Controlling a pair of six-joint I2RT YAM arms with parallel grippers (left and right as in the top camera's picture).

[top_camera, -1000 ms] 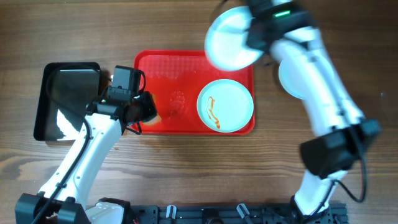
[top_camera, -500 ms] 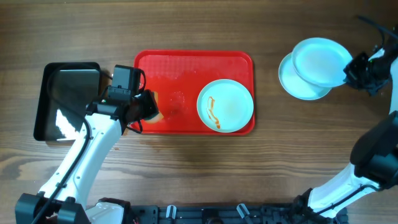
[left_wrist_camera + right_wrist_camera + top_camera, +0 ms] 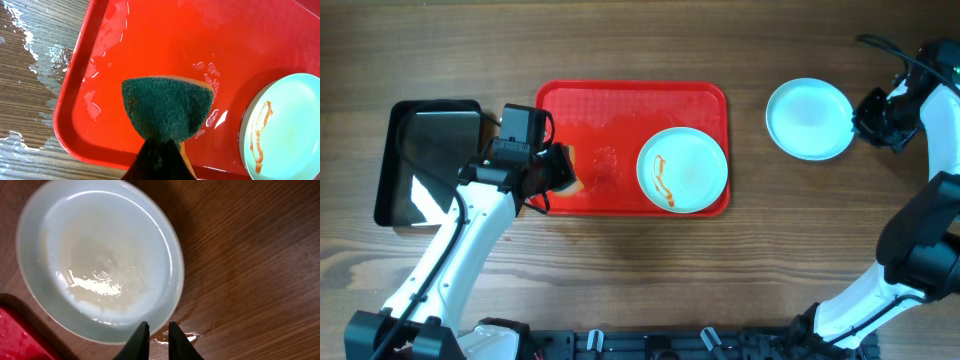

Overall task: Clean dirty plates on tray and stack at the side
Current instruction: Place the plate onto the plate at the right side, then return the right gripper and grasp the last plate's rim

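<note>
The red tray (image 3: 610,100) holds one pale plate (image 3: 682,170) with an orange sauce smear at its right end. It also shows in the left wrist view (image 3: 290,130). My left gripper (image 3: 552,172) is shut on a green-faced sponge (image 3: 167,110) over the wet left part of the tray (image 3: 150,40). A clean wet plate (image 3: 808,120) lies on the wood right of the tray, seemingly on top of another. My right gripper (image 3: 865,118) is at its right rim, fingers (image 3: 157,327) slightly apart and empty, just off the plate's edge (image 3: 100,255).
A glossy black tray (image 3: 395,200) lies left of the red tray, beside my left arm. Water spots wet the wood near the tray's left edge (image 3: 30,45) and beside the stacked plate (image 3: 190,335).
My right gripper carried a plate from above the tray to the right, set it on the plate lying there and let go. The left arm has not moved.
</note>
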